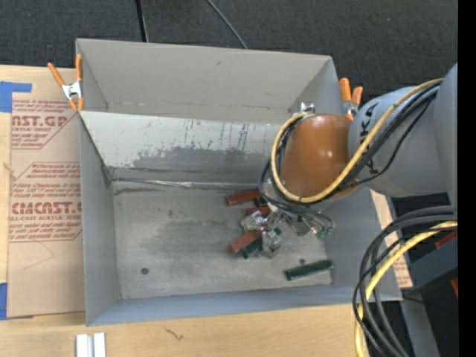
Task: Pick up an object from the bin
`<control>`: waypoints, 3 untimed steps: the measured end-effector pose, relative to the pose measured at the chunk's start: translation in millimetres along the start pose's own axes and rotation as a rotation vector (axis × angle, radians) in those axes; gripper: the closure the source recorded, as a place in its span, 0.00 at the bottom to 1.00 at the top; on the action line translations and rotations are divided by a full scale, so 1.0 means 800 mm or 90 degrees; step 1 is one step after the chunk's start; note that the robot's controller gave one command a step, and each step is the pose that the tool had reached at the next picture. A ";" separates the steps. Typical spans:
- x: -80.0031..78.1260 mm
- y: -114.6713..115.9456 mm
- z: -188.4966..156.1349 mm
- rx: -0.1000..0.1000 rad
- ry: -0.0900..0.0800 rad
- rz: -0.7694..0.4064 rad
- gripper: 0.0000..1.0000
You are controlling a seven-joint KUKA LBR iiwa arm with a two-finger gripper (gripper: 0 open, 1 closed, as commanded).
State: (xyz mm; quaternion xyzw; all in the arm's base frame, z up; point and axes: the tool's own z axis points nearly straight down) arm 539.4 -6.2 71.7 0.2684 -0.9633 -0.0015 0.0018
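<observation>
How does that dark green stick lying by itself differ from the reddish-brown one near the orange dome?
Colour: the dark green stick is blackish green, the reddish-brown stick rust-coloured. Place: the dark green stick lies alone near the bin's front wall; the reddish-brown stick lies farther back, close to the gripper. Both are small slim pieces lying flat on the bin floor.

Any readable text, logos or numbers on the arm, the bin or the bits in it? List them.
"KU": black letters on the arm's grey link, read with some doubt; the rest of the word is covered.
Bin walls: no text or sign.
Red-brown and dark green pieces on the bin floor: no marks that can be read.
</observation>
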 end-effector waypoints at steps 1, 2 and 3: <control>-0.028 0.004 -0.043 0.007 -0.007 -0.045 1.00; -0.002 0.022 -0.077 -0.002 0.003 -0.070 1.00; 0.024 0.000 -0.215 0.002 -0.004 -0.038 1.00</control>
